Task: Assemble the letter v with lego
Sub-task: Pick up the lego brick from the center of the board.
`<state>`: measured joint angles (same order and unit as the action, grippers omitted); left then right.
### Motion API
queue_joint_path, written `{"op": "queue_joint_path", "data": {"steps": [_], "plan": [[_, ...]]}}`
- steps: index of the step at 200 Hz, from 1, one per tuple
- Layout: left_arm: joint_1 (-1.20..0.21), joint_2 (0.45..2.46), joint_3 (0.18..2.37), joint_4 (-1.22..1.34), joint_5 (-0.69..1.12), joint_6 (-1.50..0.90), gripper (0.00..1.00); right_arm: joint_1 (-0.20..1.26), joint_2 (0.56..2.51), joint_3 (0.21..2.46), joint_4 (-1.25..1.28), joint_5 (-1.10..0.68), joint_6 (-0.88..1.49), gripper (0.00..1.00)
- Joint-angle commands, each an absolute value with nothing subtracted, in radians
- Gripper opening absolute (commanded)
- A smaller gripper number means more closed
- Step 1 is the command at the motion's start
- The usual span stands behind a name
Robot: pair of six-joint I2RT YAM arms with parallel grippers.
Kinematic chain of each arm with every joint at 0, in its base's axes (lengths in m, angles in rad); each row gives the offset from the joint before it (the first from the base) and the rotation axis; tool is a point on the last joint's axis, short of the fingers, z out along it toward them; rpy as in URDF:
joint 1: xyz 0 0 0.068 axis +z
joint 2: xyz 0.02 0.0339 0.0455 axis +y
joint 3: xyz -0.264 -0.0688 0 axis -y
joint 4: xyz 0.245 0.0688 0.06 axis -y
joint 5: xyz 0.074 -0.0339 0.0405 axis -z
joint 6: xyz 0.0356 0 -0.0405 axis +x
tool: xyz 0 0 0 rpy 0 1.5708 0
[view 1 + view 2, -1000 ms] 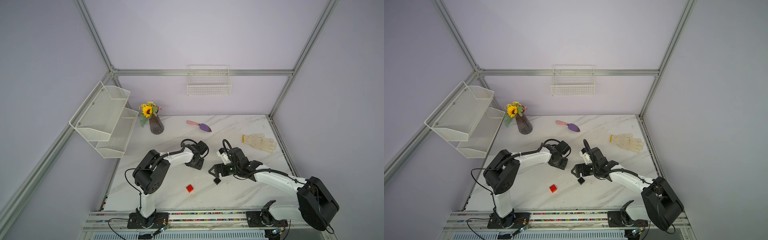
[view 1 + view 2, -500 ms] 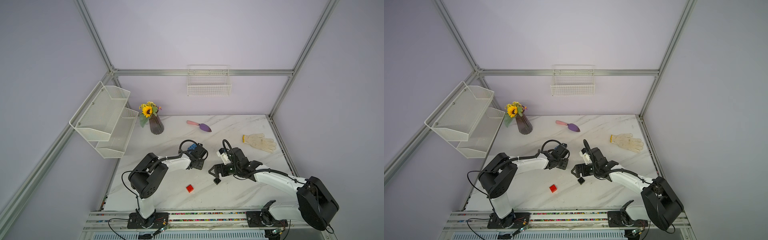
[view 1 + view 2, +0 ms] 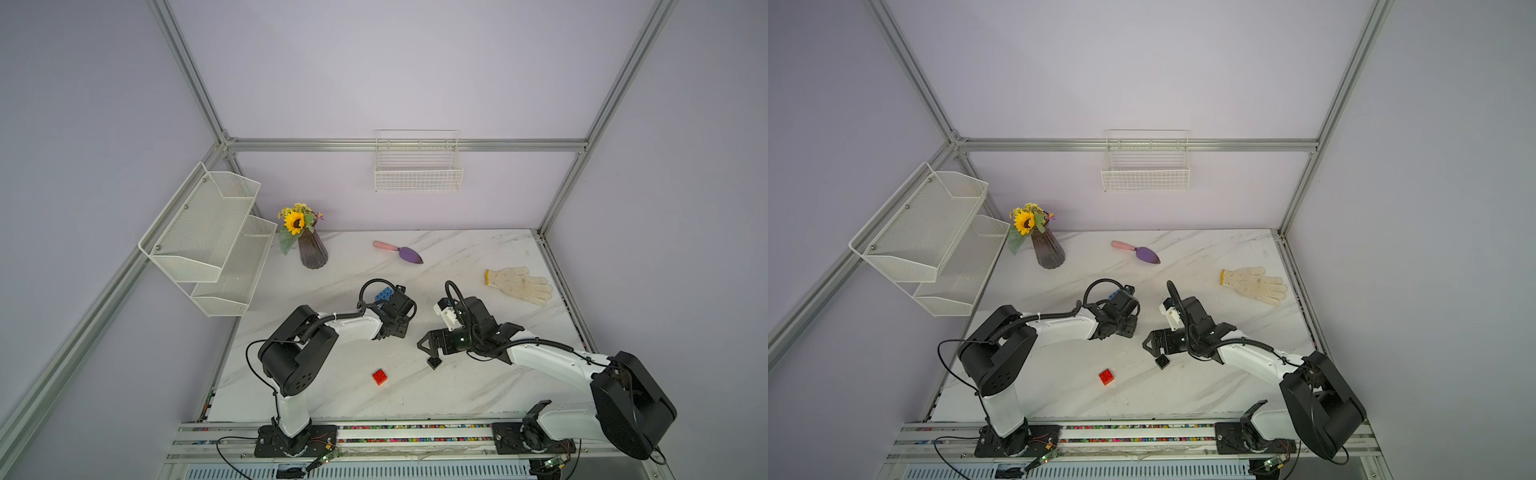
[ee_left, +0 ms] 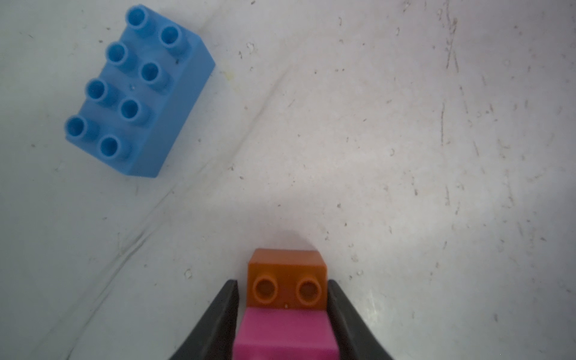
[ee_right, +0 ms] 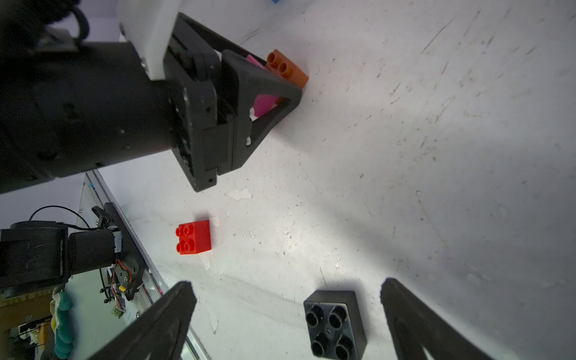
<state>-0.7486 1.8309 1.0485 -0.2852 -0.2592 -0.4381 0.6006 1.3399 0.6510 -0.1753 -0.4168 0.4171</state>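
My left gripper (image 4: 283, 282) is shut on a pink brick (image 4: 285, 333) with an orange brick (image 4: 286, 277) joined to its end. The pair rests on the table, orange end (image 5: 288, 70) down. The long blue brick (image 4: 140, 93) lies loose just beyond that gripper (image 3: 390, 332). My right gripper (image 5: 286, 285) hangs open over the black brick (image 5: 335, 324), which sits studs-up between the fingers, nearer one of them. The red brick (image 3: 379, 377) lies alone toward the front edge. In both top views the two grippers face each other at mid-table.
A pink-handled purple trowel (image 3: 398, 252) and a white glove (image 3: 519, 284) lie at the back. A vase with a sunflower (image 3: 312, 251) stands back left beside white mesh shelves (image 3: 208, 237). A wire basket (image 3: 417, 166) hangs on the wall. A rail (image 3: 374, 430) runs along the front.
The left arm has moved a little and its wrist has shifted, so the blue brick now shows behind it. The right arm, black brick and red brick have not moved.
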Motion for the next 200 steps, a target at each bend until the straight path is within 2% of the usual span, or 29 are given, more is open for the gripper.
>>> {"op": "queue_joint_path", "data": {"steps": [1,54,126,200], "plan": [[-0.755,1.857,1.031,-0.305,-0.257,-0.457,0.43,0.606,1.335,0.64,-0.155,-0.419,0.42,0.97],[-0.755,1.893,1.067,-0.336,-0.253,-0.456,0.4,0.605,1.326,0.637,-0.154,-0.423,0.422,0.97],[-0.755,1.867,1.071,-0.384,-0.225,-0.43,0.24,0.605,1.319,0.629,-0.163,-0.416,0.408,0.97],[-0.729,1.773,1.191,-0.569,-0.187,-0.306,0.25,0.605,1.391,0.681,-0.156,-0.403,0.385,0.97]]}}
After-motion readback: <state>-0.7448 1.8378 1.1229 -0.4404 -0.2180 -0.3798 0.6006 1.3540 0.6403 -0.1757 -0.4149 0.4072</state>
